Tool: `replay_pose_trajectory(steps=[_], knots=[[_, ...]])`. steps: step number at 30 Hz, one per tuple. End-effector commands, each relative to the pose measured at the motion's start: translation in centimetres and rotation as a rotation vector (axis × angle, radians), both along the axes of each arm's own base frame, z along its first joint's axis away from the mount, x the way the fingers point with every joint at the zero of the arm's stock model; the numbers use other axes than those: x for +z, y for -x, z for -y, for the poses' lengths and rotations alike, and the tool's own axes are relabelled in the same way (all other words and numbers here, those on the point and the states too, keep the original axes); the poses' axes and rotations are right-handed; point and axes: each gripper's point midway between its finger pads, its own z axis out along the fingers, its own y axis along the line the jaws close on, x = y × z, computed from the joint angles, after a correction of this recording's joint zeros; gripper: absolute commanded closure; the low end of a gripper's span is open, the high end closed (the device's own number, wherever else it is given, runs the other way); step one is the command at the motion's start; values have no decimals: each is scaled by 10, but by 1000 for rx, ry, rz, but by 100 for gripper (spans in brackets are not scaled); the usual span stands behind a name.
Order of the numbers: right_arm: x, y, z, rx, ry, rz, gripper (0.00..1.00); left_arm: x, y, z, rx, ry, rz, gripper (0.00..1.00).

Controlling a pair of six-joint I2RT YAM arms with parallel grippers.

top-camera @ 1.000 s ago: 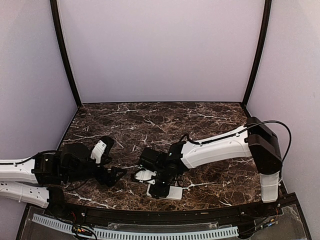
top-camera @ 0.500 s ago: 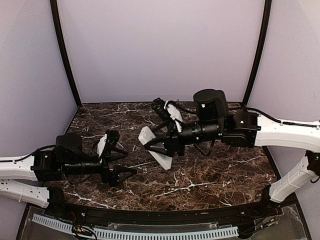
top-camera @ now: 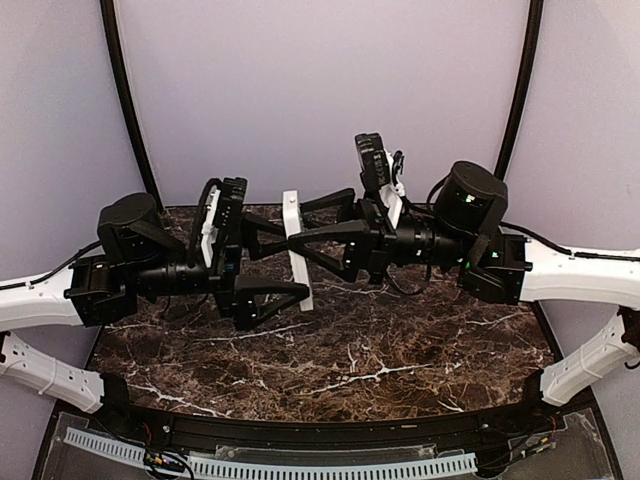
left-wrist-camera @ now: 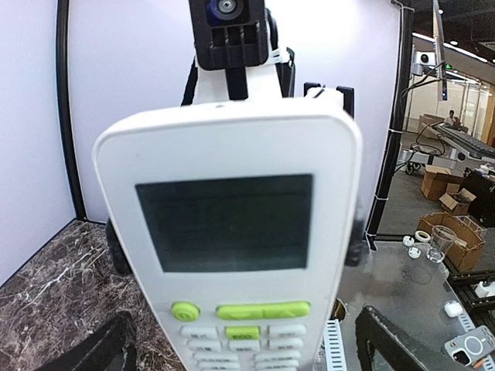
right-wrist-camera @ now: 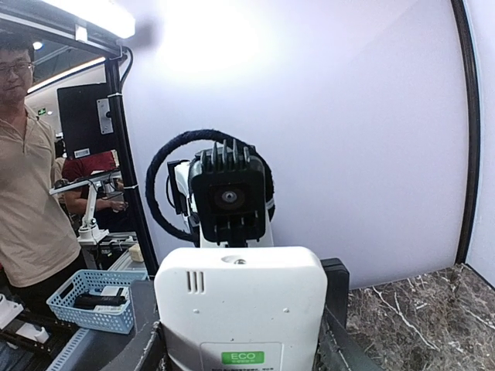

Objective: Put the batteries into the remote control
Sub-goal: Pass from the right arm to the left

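**Inspector A:** How many remotes do we record, and where?

**Inspector B:** One remote control [top-camera: 297, 255]. It is held in the air above the marble table [top-camera: 400, 350], between the two arms, roughly upright and edge-on to the top camera.

**Inspector A:** What has hold of it?

**Inspector B:** The right gripper [top-camera: 297, 225]. Its two fingers are partly closed and clamp the remote by its long edges. The right wrist view shows the remote's white back with one green sticker [right-wrist-camera: 242, 358], and a black finger on each side.

**Inspector A:** And the left gripper [top-camera: 296, 262]?

**Inspector B:** We find it spread wide and holding nothing. Its two fingers [left-wrist-camera: 97, 352] sit at the bottom corners of the left wrist view, either side of the remote, with a gap showing on both sides.

**Inspector A:** Which face is turned to the left arm?

**Inspector B:** The front. We note one dark screen [left-wrist-camera: 224, 220]. Beneath it we count three green buttons [left-wrist-camera: 263, 311]: one round, one long bar and one small key lower down. White keys lie around the small one.

**Inspector A:** Anything beyond the cell?

**Inspector B:** In the right wrist view, one man in a beige shirt [right-wrist-camera: 23, 193] and one blue basket [right-wrist-camera: 97, 309].
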Motion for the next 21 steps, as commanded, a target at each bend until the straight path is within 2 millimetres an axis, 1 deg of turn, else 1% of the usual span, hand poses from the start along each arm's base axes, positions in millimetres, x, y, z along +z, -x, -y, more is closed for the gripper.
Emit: replay_pose_trajectory(steps=[1,2,4,5,10,11,12,13,14,15,16,17,18,20,21], knots=[[20,7,8,25,-86,16,73,6,-2,9,-7,4,9,6],[20,7,9,25,-88,15,73,5,-2,11,-10,0,5,8],[20,7,9,29,-88,11,74,6,-1,11,-15,3,3,16],[19,7,9,29,-87,9,74,6,-1,11,-16,5,-1,23],[14,5,7,16,-67,1,74,6,1,11,-29,9,2,41],[12,4,7,10,-57,2,74,5,1,11,-31,6,2,50],[10,3,7,2,-48,2,74,4,2,11,-31,2,2,54],[8,1,8,-7,-41,2,73,2,2,11,-31,-4,-2,62],[8,0,10,-21,-37,5,72,2,1,10,-27,-6,-3,65],[7,-1,12,-33,-28,6,68,-1,0,10,-20,-17,-8,69],[6,-3,13,-49,-14,5,61,-2,-1,9,-14,-21,-10,71],[7,-5,16,-70,-5,2,51,-8,-4,7,7,-46,-23,76],[5,-9,20,-103,13,-6,37,-10,-5,5,21,-55,-29,77],[4,-21,29,-190,53,-29,9,-27,-16,-1,97,-123,-62,80],[0,-29,35,-246,84,-46,3,-46,-28,-7,177,-198,-93,80]])
